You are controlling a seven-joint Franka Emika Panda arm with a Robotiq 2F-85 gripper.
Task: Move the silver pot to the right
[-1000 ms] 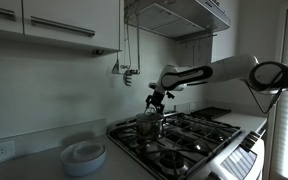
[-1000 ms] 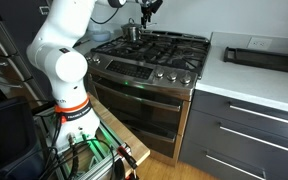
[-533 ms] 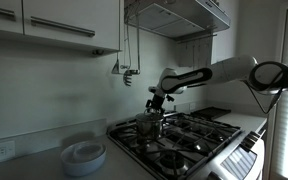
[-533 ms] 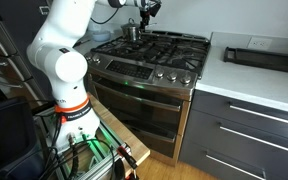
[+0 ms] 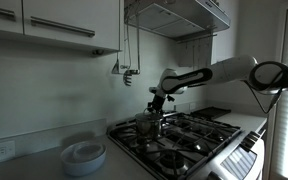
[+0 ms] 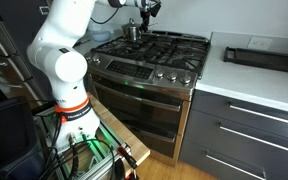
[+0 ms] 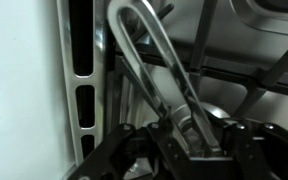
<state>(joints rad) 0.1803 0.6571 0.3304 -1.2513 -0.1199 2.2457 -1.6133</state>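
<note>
Silver pot (image 5: 149,126) sits on the stove (image 5: 214,128), rear corner burner by the wall. Gripper (image 5: 156,101) hangs right beside it. In the wrist view the loop handle (image 7: 149,60) runs lengthwise between the fingers (clamped or merely straddling: cannot tell). The sideways carry likely depends on that hold.

The silver pot (image 5: 149,127) is set on a rear burner of the gas stove (image 5: 199,138), just beside the gripper (image 5: 156,102), and white bowls (image 5: 83,157) are stacked beside the stove.

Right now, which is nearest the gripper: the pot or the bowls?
The silver pot on the stove, just beside the gripper; the white bowls sit apart on the counter.
</note>
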